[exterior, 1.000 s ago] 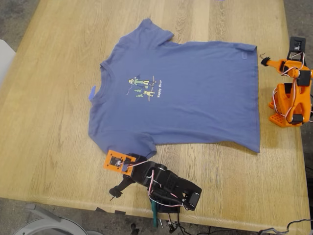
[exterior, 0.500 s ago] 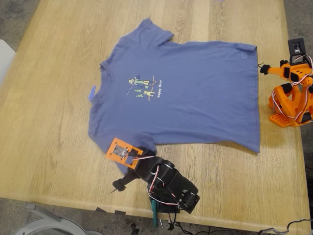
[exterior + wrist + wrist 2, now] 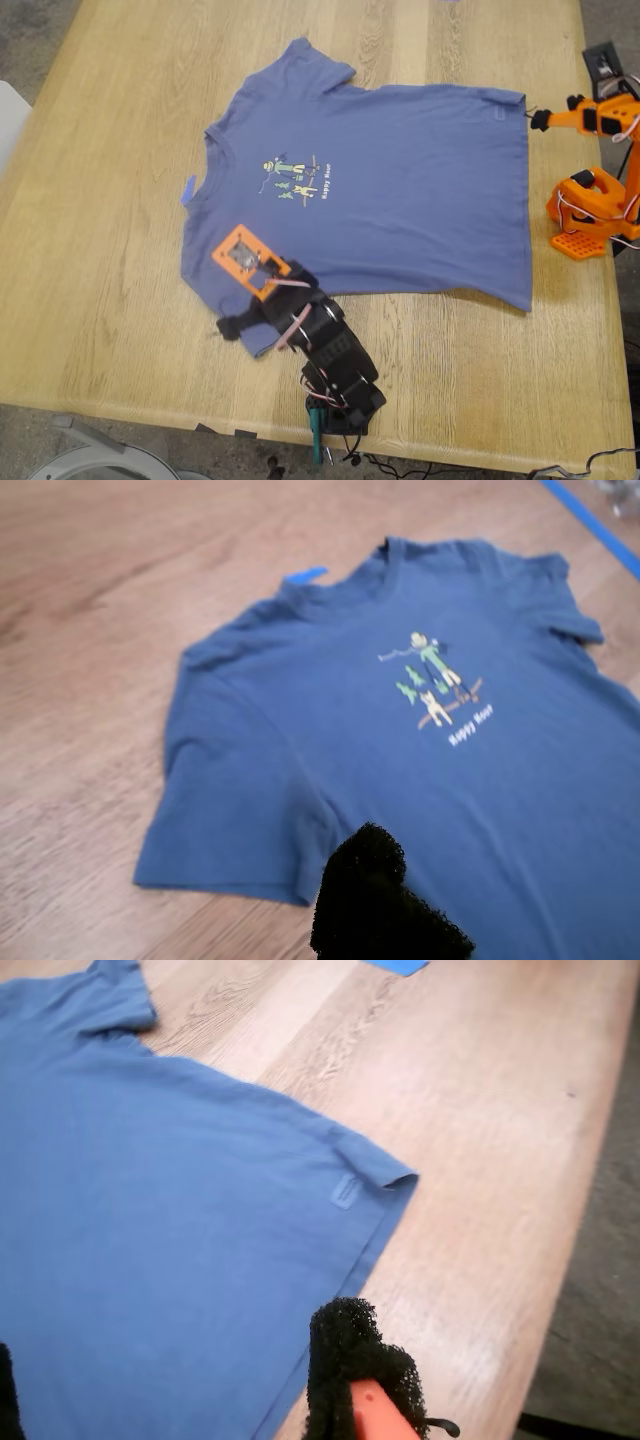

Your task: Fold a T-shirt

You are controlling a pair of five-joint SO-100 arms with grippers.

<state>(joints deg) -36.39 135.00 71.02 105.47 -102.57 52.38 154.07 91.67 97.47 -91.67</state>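
One blue tape scrap beside T-shirt collar.

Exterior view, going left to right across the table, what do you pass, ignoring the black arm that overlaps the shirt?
Small blue tape scrap by the collar → chest print on the T-shirt → the shirt's hem edge → my second gripper → the orange arm base.

One T-shirt on one wooden table, and one small blue tape scrap beside it. Two arms here: one black, one orange.
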